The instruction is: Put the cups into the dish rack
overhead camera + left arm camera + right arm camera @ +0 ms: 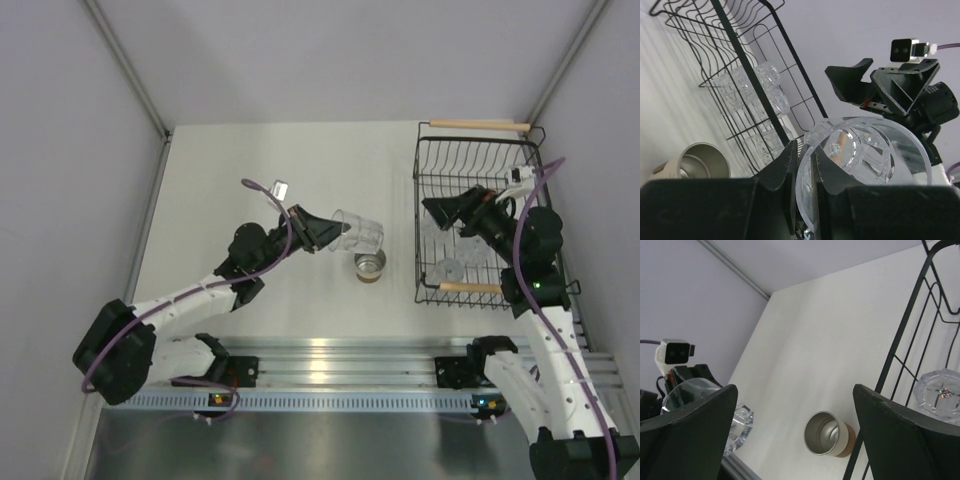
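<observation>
My left gripper is shut on the rim of a clear tumbler, held on its side above the table left of the dish rack. In the left wrist view the fingers pinch the tumbler's wall. The short silver cup with the tan outside stands upright on the table just below the tumbler, beside the rack's left wall. Other clear tumblers lie in the rack. My right gripper is open and empty over the rack's left part; its wrist view shows the silver cup between its wide jaws.
The black wire rack has wooden handles at the far end and the near end. Its left wall stands between my right gripper and the silver cup. Grey walls enclose the table; the arms' rail runs along the near edge.
</observation>
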Robot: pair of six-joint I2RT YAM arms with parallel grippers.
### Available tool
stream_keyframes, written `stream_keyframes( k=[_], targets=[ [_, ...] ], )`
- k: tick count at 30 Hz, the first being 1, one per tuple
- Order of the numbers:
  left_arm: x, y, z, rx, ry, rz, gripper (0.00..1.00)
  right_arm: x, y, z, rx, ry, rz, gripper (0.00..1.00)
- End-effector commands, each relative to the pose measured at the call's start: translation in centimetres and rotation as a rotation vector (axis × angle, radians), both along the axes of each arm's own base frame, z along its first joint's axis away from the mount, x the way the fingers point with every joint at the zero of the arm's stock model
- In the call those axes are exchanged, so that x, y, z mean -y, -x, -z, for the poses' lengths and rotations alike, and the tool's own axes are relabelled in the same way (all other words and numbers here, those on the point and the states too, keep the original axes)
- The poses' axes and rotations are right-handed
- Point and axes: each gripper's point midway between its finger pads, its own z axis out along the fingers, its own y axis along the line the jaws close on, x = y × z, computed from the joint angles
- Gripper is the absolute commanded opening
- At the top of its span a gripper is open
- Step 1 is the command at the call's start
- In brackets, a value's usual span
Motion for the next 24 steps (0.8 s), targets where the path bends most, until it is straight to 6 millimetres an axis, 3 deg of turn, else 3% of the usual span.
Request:
stream_keyframes(
  k=[1,17,24],
  targets=[
    [0.5,1.1,-5.7,0.134,0.184,0.081,0.0,-2.2,1.3,-3.8,0.146,-0.066,-0.139,0.99],
    [2.4,0.2,-9.9,0.145,0.375,0.188,0.0,-4.0,4.0,-5.8,0.266,-0.091,-0.298,0.99],
    [3.6,0.3,-11.0,0.156,0.394,0.215,0.0,-5.0,5.1,-6.7,0.312,-0.181,-0.381,0.99]
  ],
)
